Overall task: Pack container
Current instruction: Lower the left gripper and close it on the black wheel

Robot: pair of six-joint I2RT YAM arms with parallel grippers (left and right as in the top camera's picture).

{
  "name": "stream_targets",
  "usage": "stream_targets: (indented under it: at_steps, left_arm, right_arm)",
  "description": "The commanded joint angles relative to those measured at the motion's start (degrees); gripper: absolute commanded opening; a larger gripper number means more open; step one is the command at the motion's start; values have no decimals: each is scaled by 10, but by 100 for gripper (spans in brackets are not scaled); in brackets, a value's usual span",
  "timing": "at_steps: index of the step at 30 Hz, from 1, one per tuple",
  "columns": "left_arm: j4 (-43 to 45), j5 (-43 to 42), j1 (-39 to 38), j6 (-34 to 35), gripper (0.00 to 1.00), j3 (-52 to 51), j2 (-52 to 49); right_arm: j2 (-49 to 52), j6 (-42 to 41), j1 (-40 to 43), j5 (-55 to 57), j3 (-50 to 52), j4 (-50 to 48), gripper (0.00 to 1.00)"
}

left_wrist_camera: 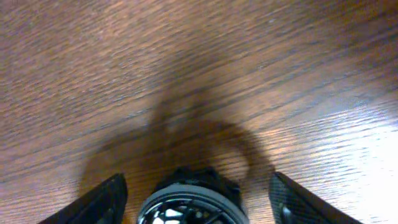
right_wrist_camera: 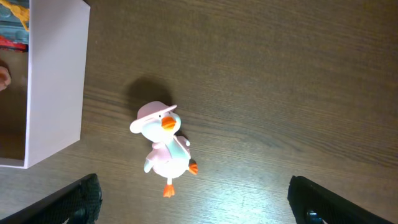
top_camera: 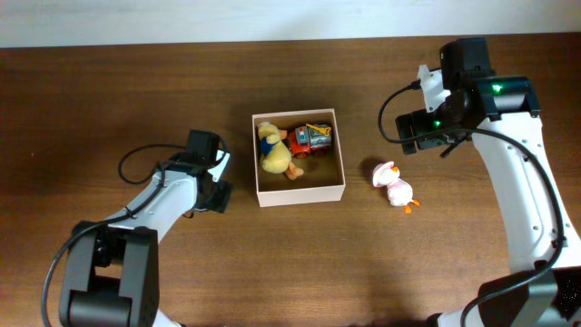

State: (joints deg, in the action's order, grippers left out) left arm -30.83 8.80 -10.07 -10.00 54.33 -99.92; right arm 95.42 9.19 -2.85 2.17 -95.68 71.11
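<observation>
Find the container (top_camera: 300, 193) mid-table, holding a yellow plush duck (top_camera: 270, 151) and a red toy truck (top_camera: 312, 139). Look just right of it for the pink duck toy (right_wrist_camera: 163, 144), lying on the bare wooden table (top_camera: 109, 91), apart from the box wall. Right gripper (right_wrist_camera: 193, 193): spread wide above that toy, nothing between the fingers. Probably next: centre over the plump body, shifting left as seen from the wrist, then descend straight. Avoid the cap and orange feet. Close gently, guarding against a slip on what looks a smooth, rounded shape. Lift clear of the rim before crossing. Left gripper (left_wrist_camera: 199, 190): low beside the box's left wall, fingers apart, empty.
</observation>
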Motion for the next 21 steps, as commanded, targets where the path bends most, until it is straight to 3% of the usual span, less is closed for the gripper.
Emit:
stream_targets:
  at_steps: [1,7,12,17,19,20,21]
  left_arm:
    - [-16,11,14,-9,67,-10,-24]
    - [-18,11,14,-8,66,-10,-24]
    - [-31,10,13,-8,48,4,-22]
    - [-51,9,12,-8,46,33,-16]
    - [-54,9,12,-8,46,42,-12]
    - [-54,9,12,-8,53,46,-9]
    - [-54,9,12,-8,67,47,-7]
  right_arm:
    - [-2,-5,3,7,-5,0,99]
    - [-2,-5,3,7,-5,0,98]
    - [-2,-5,3,7,-5,0,99]
    - [-2,-5,3,7,-5,0,99]
    - [-2,-5,3,7,-5,0,99]
    - [-2,-5,3,7,-5,0,99]
    - [-2,-5,3,7,-5,0,99]
